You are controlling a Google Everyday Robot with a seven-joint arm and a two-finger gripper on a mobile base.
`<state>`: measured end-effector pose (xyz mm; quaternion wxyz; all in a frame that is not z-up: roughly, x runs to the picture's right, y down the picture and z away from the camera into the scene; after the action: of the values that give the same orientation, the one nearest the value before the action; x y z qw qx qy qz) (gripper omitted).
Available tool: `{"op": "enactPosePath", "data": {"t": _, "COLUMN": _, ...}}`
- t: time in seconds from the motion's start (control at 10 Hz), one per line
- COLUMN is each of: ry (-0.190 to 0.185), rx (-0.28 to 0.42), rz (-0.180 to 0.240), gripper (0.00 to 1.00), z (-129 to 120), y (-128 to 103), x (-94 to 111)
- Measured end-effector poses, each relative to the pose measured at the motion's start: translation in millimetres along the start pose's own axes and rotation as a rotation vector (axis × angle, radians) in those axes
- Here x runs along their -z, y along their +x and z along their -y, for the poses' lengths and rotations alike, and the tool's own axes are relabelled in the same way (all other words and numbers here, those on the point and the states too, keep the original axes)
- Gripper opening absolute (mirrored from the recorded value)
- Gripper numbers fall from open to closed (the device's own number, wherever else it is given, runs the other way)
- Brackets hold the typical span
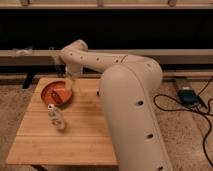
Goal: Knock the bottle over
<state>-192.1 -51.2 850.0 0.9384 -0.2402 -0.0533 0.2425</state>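
As the small clear ribbed plastic bottle point(56, 118) stands upright, unknocked, the gripper point(68, 81), aperture indiscernible, hangs apart over the round orange bowl point(49, 93).

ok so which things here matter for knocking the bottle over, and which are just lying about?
Job:
- bottle, looks upright
- gripper, hanging behind the bottle

Just there:
- orange bowl, under the gripper
- wooden table, carrying both
- dark box on the floor at right
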Motion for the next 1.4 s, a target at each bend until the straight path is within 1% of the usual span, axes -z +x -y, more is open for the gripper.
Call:
{"op": "enactPosePath", "data": {"t": 0.2, "ry": 0.016, "rx": 0.036, "rz": 0.022, "gripper": 0.80, "z": -30, "y": -12, "x": 21}}
{"op": "enactPosePath", "data": {"t": 0.4, "ry": 0.022, "rx": 0.088, "rz": 0.036, "gripper": 0.80, "z": -65, "y": -25, "x": 34}}
{"op": "enactPosePath", "data": {"t": 0.7, "ry": 0.023, "rx": 0.169, "rz": 0.050, "gripper": 0.80, "z": -114, "y": -35, "x": 46}}
{"op": "enactPosePath", "data": {"t": 0.8, "ry": 0.020, "rx": 0.192, "rz": 0.059, "gripper": 0.80, "z": -125, "y": -39, "x": 48}}
{"op": "enactPosePath", "data": {"t": 1.4, "ry": -0.003, "rx": 0.269, "rz": 0.087, "gripper": 0.80, "z": -149, "y": -50, "x": 48}}
